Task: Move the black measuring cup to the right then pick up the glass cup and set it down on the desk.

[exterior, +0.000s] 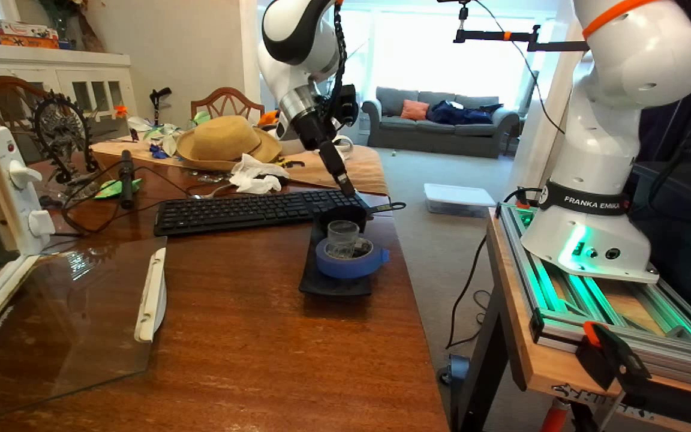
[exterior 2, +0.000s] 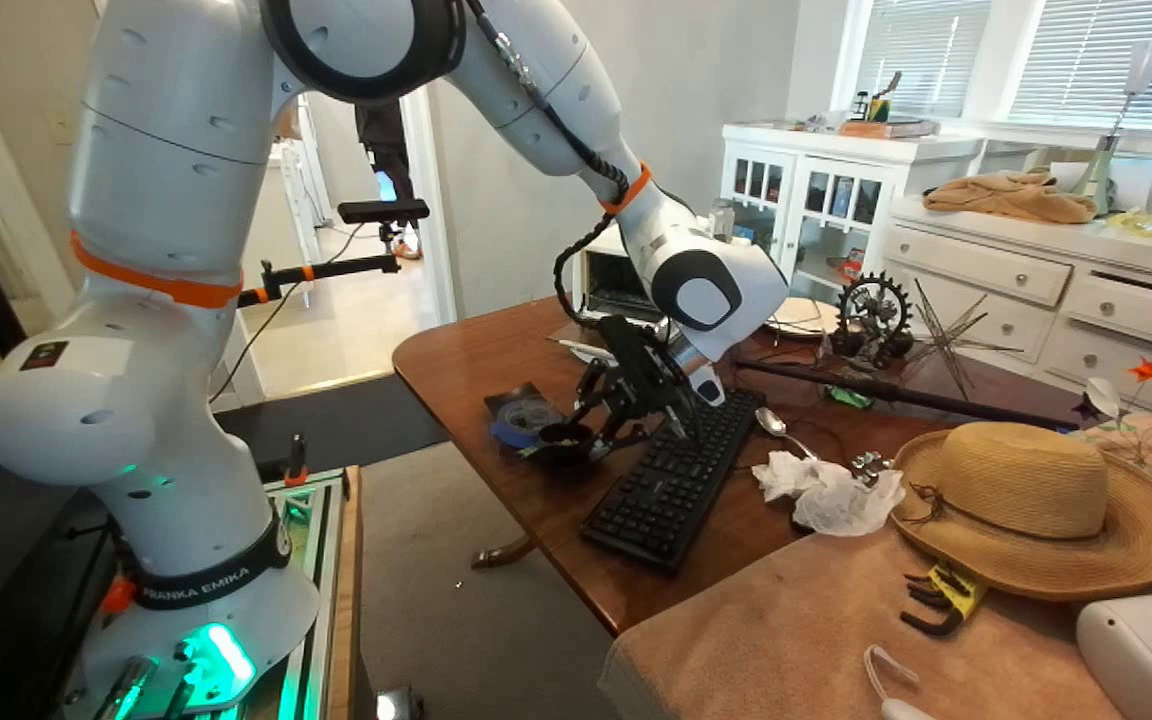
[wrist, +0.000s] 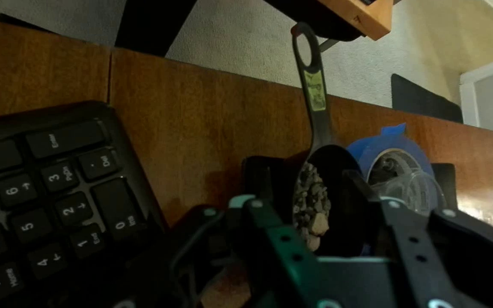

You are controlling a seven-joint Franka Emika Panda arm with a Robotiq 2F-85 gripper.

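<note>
Glossy wood worktop (exterior: 249, 336) below tool (wrist: 302, 193), carpet (wrist: 229, 51) past the edge. Jaws part open, gripping nothing; black cup (wrist: 332, 160) just under, glass (exterior: 342, 239) and tape (exterior: 348, 269) crowded past it, keyboard (exterior: 243, 211) tool's other side.

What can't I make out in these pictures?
Wrist view: part of the black cup, behind the claw.
Wrist view: words on that cup's label, blurred.
In an exterior view: whether the glass sits inside the blue tape or on its rim, too small.
In an exterior view: the face of the person, behind the arm.
In an exterior view: the oven, cut off by the left edge.
</note>
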